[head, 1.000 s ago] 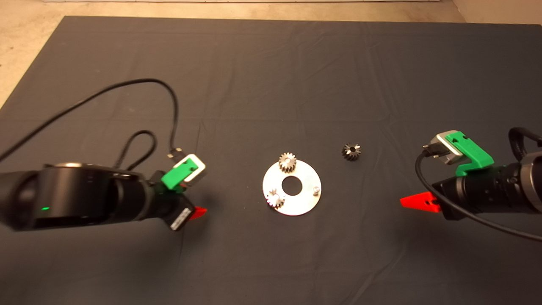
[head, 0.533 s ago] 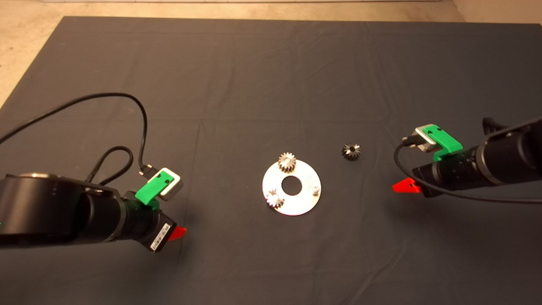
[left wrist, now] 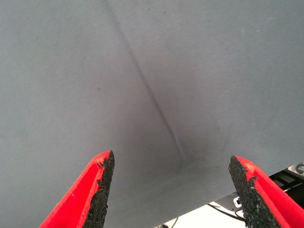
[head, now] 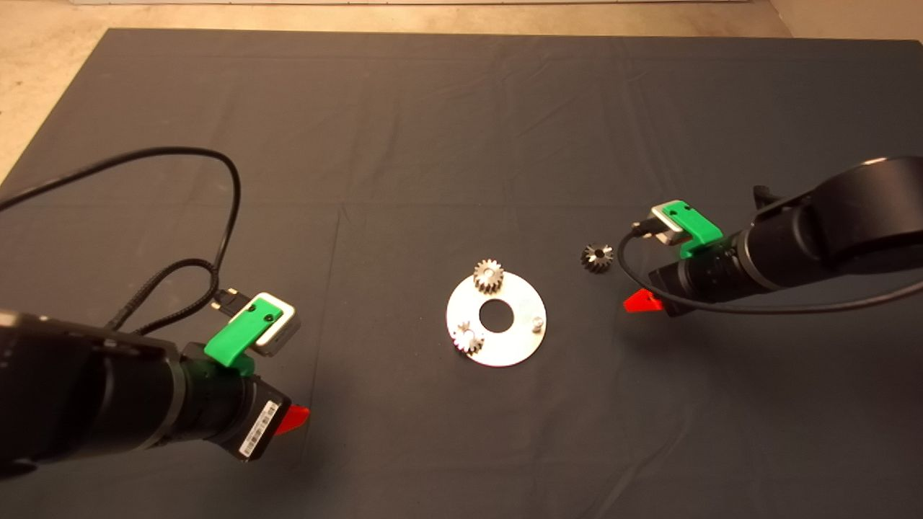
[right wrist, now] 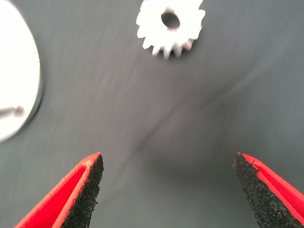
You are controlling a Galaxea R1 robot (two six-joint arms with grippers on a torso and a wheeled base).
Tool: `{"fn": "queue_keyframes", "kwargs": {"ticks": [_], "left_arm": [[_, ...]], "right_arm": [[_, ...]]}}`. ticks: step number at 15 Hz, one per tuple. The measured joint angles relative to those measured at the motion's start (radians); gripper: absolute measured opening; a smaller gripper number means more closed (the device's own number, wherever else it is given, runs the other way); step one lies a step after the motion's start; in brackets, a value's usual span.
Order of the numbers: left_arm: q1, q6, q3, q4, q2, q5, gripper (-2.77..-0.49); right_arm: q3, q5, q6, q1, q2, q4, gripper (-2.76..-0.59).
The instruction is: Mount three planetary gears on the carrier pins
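Note:
A round silver plate (head: 512, 346) with a central hole lies mid-mat. Two planetary gears sit on its carrier pins: one (head: 488, 276) at the far edge, one (head: 467, 337) at the near left. A third pin (head: 536, 324) on the right stands bare. A loose gear (head: 597, 257) lies on the mat right of the plate; the right wrist view shows this gear (right wrist: 170, 24) beyond my open right gripper (right wrist: 168, 183), and the plate's edge (right wrist: 19, 90). In the head view my right gripper (head: 642, 301) hovers just right of that gear. My left gripper (left wrist: 171, 180) is open over bare mat, near left (head: 292, 417).
The dark mat (head: 461, 130) covers the table, with creases running through it. Pale floor (head: 43, 58) shows at the far left edge. Black cables (head: 216, 216) loop from the left arm's wrist camera over the mat.
My right arm has moved left and farther in, closing on the loose gear. My left arm has drawn back toward the near left. The gears and plate have not moved.

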Motion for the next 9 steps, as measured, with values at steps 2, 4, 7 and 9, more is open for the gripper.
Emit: {"fn": "queue_keyframes", "kwargs": {"ticks": [2, 4, 7, 9], "left_arm": [[-0.004, -0.025, 0.001, -0.002, 0.001, -0.001, -1.62], [-0.008, -0.033, 0.003, -0.003, 0.003, -0.005, -1.62], [-0.008, -0.034, 0.003, -0.004, 0.005, -0.005, -1.62], [-0.008, -0.041, 0.003, -0.004, 0.004, -0.006, -1.62]], "right_arm": [[-0.051, 0.002, -0.029, -0.001, 0.027, -0.007, -1.31], [-0.085, 0.0, -0.049, -0.004, 0.033, -0.01, -1.31], [-0.099, 0.001, -0.051, -0.004, 0.052, -0.01, -1.31], [-0.122, 0.001, -0.05, -0.005, 0.068, -0.011, -1.31]]}}
